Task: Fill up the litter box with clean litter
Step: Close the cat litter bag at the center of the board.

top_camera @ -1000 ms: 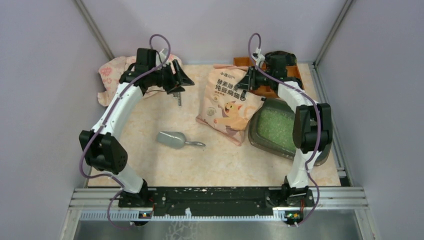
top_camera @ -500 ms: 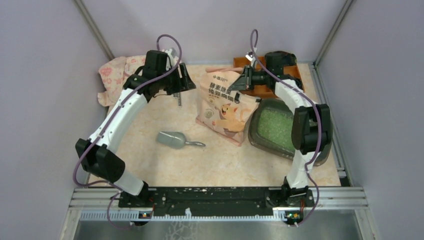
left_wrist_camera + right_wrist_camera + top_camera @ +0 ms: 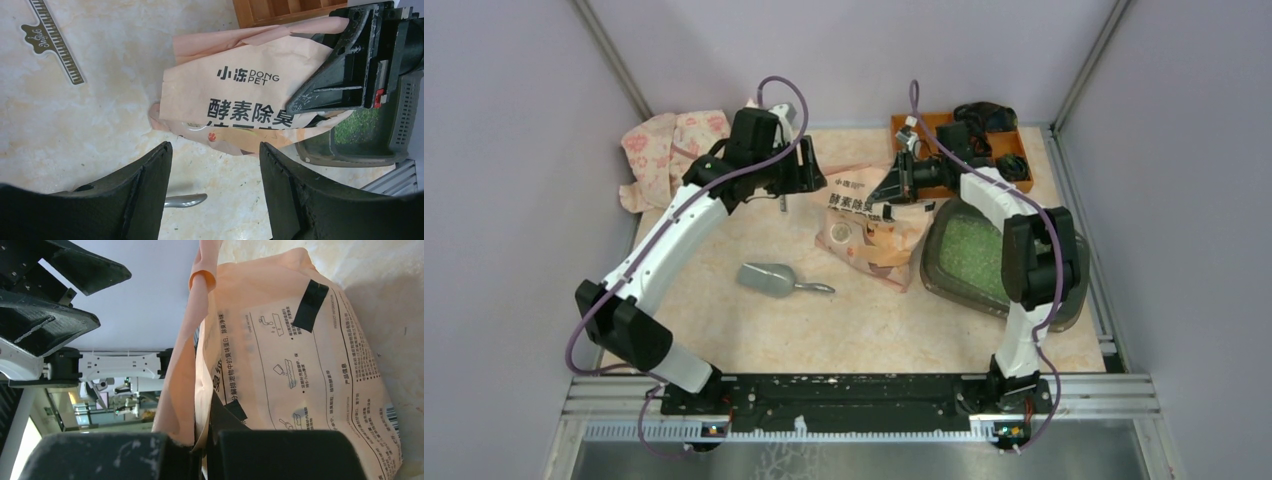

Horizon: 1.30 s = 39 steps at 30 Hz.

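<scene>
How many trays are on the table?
2. The litter box sits at the right; the orange organiser is behind it, at the far edge. The pink bag might hide more.

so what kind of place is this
Probably a robot test cell, not a home: plain lilac wall panels box in the table, a metal mounting rail runs along its near edge, and the litter bag and litter box look like staged props.

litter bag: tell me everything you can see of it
Pale pink paper-look bag, printed with black Chinese text and "DONG PET"; black tape patches on its back. Its top edge is pinched in the shut right gripper and held up, the paper creased; its bottom rests on the table, beside the litter box.
</scene>
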{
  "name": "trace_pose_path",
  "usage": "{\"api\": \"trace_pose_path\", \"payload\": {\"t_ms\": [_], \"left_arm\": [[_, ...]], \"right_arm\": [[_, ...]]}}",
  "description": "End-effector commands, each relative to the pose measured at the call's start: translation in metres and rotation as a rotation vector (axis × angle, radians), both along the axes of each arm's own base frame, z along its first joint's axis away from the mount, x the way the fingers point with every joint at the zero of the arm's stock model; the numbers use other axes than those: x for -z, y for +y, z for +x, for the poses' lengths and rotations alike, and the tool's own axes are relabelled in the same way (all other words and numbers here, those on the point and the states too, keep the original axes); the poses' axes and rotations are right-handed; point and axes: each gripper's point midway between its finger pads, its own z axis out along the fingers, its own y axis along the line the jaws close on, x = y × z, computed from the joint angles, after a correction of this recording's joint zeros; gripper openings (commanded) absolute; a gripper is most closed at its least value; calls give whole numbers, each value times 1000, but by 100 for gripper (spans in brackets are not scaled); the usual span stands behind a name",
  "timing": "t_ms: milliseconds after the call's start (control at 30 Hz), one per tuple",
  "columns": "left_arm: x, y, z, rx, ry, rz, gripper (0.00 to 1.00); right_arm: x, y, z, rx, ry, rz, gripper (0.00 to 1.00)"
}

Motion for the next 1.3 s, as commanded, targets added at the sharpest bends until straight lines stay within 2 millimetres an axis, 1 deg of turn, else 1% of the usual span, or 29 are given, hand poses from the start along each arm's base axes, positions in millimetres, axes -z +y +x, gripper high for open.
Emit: {"api": "trace_pose_path", "payload": {"t_ms": [0,67,133,167,200,300,400,467,500,600,733,833,900,967,1033,1167,1267], "left_arm": [[-4,10,-17,-10,7,35,71],[3,11,-25,-27,54,24,71],[11,7,-35,-48,113,-22,70],[16,3,-40,-47,144,-57,75],[21,-2,-45,-44,175,-93,78],[36,-13,-57,-68,266,-187,79],[50,-25,-66,-87,346,-250,79],[58,-30,-69,-107,386,-249,78],[66,-29,-67,-144,411,-233,78],[80,-27,-63,-234,475,-217,78],[95,-25,-62,-348,571,-201,79],[103,-28,-62,-405,627,-217,81],[107,-29,-59,-441,650,-223,83],[108,-30,-58,-459,664,-222,88],[104,-36,-55,-454,674,-256,89],[93,-48,-57,-421,692,-340,88],[85,-48,-60,-439,678,-404,84]], "right_arm": [[-3,1,-6,-9,-6,-4,0],[-3,2,-3,8,0,7,0],[-6,4,-1,19,9,36,0],[-7,5,0,26,15,47,0],[-8,6,1,31,21,57,0],[-8,7,3,59,34,79,0],[-4,7,-1,82,74,105,0],[-6,7,-2,86,69,135,0],[-7,7,-3,90,69,147,0],[-5,7,-6,94,73,160,0],[-7,7,-9,106,70,178,0],[-10,7,-12,109,66,193,0],[-15,7,-14,107,57,207,0],[-17,6,-16,106,52,215,0],[-18,6,-19,104,48,217,0],[-16,5,-22,105,48,215,0],[-12,7,-24,101,49,210,0]]}}
